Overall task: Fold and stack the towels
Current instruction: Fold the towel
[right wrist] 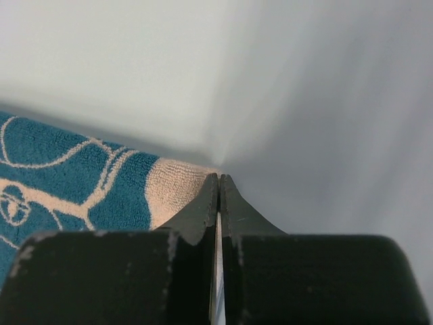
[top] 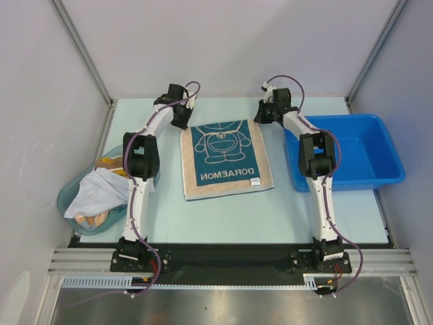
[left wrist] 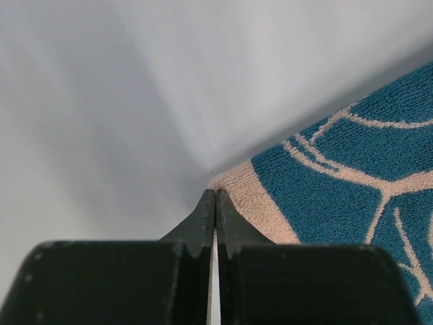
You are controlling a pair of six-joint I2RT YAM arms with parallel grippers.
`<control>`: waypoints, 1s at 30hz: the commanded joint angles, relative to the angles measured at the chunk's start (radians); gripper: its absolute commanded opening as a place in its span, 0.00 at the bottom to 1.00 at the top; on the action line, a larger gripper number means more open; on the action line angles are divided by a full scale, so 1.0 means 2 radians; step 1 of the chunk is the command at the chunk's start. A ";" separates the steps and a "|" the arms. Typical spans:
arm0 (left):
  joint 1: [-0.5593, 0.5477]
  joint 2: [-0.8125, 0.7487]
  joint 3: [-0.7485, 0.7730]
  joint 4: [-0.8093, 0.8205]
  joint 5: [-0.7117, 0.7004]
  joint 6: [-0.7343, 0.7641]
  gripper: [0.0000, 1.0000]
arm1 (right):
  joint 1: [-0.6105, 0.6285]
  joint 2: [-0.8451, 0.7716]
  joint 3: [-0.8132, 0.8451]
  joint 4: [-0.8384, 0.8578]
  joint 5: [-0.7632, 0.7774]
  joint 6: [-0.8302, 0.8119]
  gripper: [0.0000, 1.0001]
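A teal-blue towel (top: 226,159) with a beige border and "DORAEMON" printed on it lies flat in the middle of the table. My left gripper (top: 181,124) is at its far left corner. In the left wrist view the gripper (left wrist: 215,193) is shut, with its tips pinched right on the beige corner of the towel (left wrist: 352,176). My right gripper (top: 259,118) is at the far right corner. In the right wrist view the gripper (right wrist: 218,177) is also shut on the corner of the towel (right wrist: 67,162). The towel still rests on the table.
A translucent teal tub (top: 67,196) at the left edge holds a crumpled pale cloth (top: 101,189), with a brown cloth (top: 108,164) and an orange cloth (top: 95,219) under it. A blue plastic bin (top: 399,172) stands at the right. Grey walls close the back and sides.
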 commanded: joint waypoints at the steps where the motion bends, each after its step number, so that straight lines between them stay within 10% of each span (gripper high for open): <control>1: 0.002 -0.031 0.019 0.009 -0.009 -0.014 0.00 | -0.001 -0.054 -0.017 0.054 -0.012 -0.014 0.00; 30: 0.012 -0.236 -0.203 0.073 0.025 -0.032 0.00 | -0.022 -0.212 -0.231 0.197 -0.035 -0.003 0.00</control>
